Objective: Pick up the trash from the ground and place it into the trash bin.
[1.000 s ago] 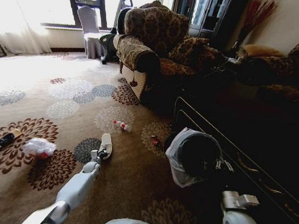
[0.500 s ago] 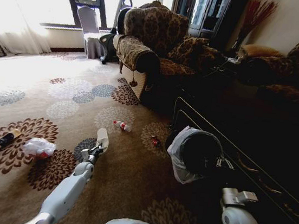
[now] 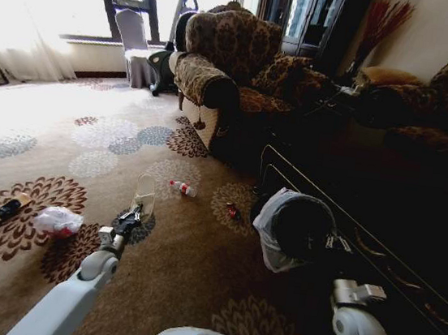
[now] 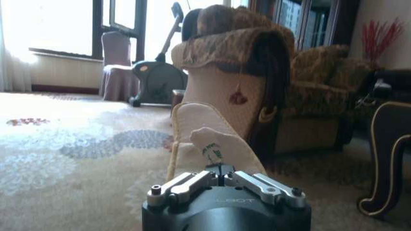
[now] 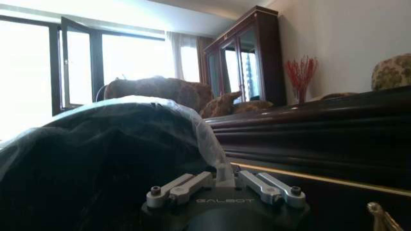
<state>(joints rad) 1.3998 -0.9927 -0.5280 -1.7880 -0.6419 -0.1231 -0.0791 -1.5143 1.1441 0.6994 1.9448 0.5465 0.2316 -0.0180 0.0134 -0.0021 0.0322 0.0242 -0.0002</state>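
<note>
The right gripper (image 3: pixel 360 294) is held low at the near right, just beside the trash bin (image 3: pixel 303 226); in the right wrist view its jaws are seen pressed together, against the grey liner (image 5: pixel 205 134) of the bin. The bin is seen standing on the carpet (image 3: pixel 187 269) against the dark wooden cabinet (image 3: pixel 383 203), its black body wrapped in the pale liner.

The left gripper (image 3: pixel 129 220) is extended over the carpet left of the bin, well apart from it. Its jaws are closed, pinching the white cup (image 3: pixel 145 193), which is held crushed and upright above the fingers; in the left wrist view the cup (image 4: pixel 212 144) is seen rising from between the closed jaws of the left gripper (image 4: pixel 224 179).

On the carpet to the left, a pink-white bag (image 3: pixel 58 220) is noted, and further left a yellow-black packet (image 3: pixel 6 209) near the left edge of the carpet. Beyond the cup, a clear bottle with a red label (image 3: pixel 182 187) is seen lying on its side. A small red-and-dark piece (image 3: pixel 233 212), too small to identify, is noted between the bottle and the bin.

Farther back, a patterned armchair (image 3: pixel 237 63) is observed, with a covered chair (image 3: pixel 133 42) by the window.
</note>
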